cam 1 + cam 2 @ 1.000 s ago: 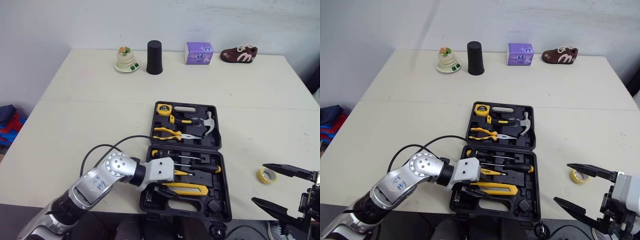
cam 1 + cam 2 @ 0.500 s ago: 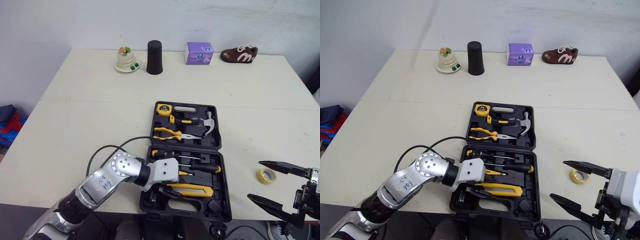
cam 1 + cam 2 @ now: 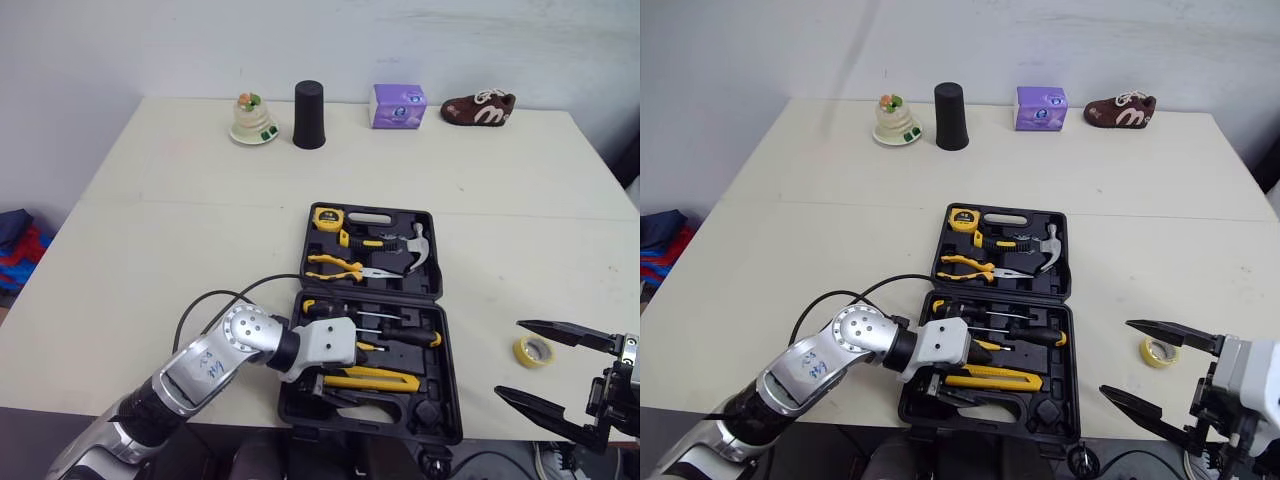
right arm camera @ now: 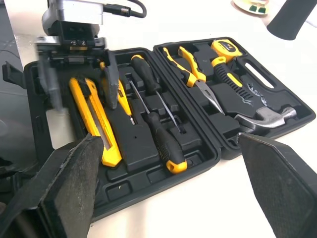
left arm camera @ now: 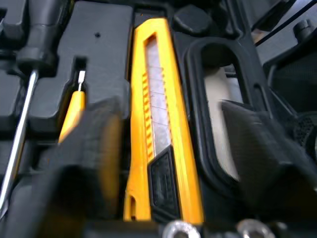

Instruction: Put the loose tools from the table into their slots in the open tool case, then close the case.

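Observation:
The black tool case lies open on the table. Its far half holds a tape measure, pliers and a hammer; its near half holds screwdrivers and a yellow utility knife. My left gripper hovers open over the near half. In the left wrist view the knife lies in its slot between the spread fingers, touching neither. A yellow tape roll lies loose on the table right of the case. My right gripper is open near the table's front right edge, close to the roll.
Along the far edge stand a small jar on a dish, a black cup, a purple box and a brown shoe. A black cable loops from my left arm over the table beside the case.
My left gripper has shifted slightly to the right over the case's near half, above the knife. The right gripper has edged a little inward toward the tape roll.

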